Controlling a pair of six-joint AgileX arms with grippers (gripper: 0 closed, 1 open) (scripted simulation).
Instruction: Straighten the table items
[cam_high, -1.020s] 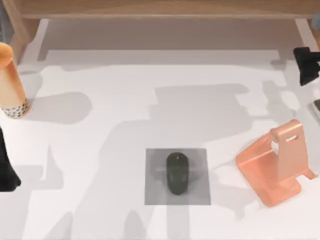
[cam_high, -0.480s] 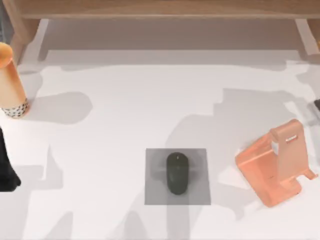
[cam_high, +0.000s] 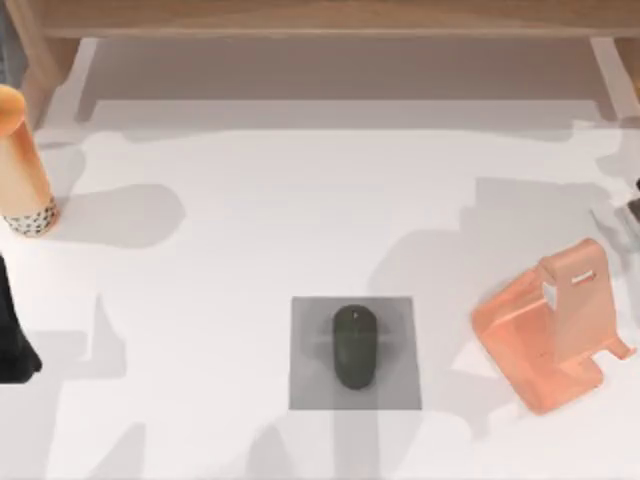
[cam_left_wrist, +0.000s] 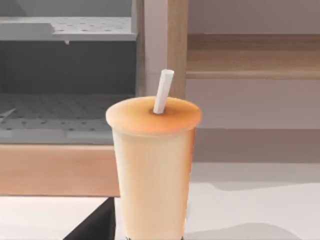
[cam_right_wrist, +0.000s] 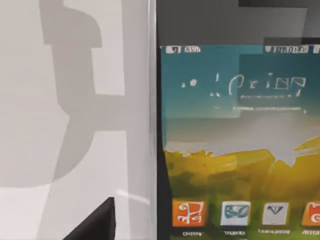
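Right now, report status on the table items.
Left arm parked at table's left edge. Mouse on grey pad; cup standing far left; smartphone under right wrist camera. Orange stand vacant.

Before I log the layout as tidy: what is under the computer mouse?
The mouse lies on a flat grey square pad, roughly centred, with pad showing on all sides. The patch of pad directly beneath the mouse is covered, so nothing there can be checked.

We read no legible text. Smartphone (cam_right_wrist: 235, 145) screen carries white clock-like glyphs across blue upper band, too garbled to read; row of app icons along lower edge with tiny captions beneath, unreadable. Cup (cam_left_wrist: 152, 170): dark speckled band round its base; mouse (cam_high: 354, 346), stand (cam_high: 553, 325): we find no markings.
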